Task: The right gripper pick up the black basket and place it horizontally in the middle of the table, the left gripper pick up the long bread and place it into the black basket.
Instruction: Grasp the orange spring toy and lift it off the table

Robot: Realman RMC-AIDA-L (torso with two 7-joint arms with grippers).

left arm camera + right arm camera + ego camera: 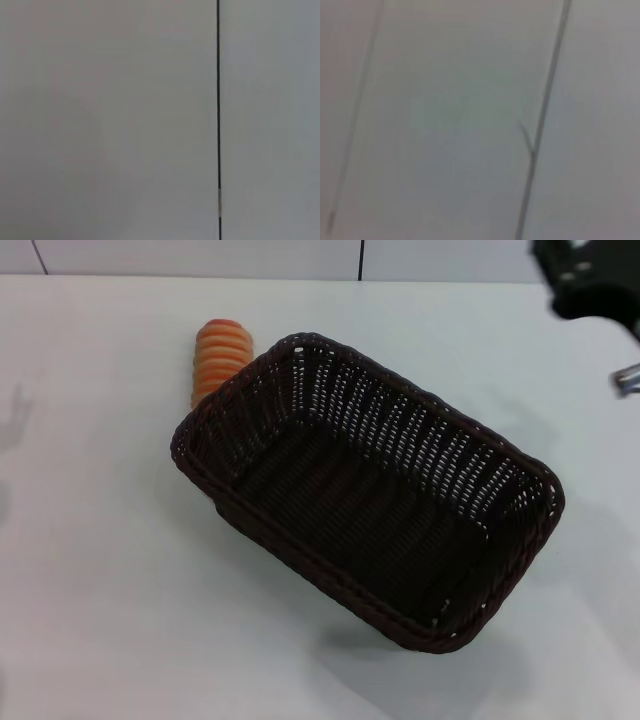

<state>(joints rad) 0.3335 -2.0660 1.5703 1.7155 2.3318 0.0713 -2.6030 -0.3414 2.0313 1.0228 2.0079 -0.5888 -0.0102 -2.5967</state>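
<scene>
The black basket [400, 430] lies open side up in the middle of the white table [100, 590], turned diagonally, its long axis running from far left to near right. It is empty. The long bread [220, 350], tan-orange with paler ridges, lies on the table at the basket's far left corner; its near end is hidden behind the basket's rim. A dark part of my right arm [590, 280] shows at the far right, above the table and apart from the basket. My left gripper is out of view.
A pale wall with a dark vertical seam [360, 258] runs behind the table's far edge. The left wrist view shows only a pale surface with a dark seam [218, 100]. The right wrist view shows a pale surface with slanted seams [547, 100].
</scene>
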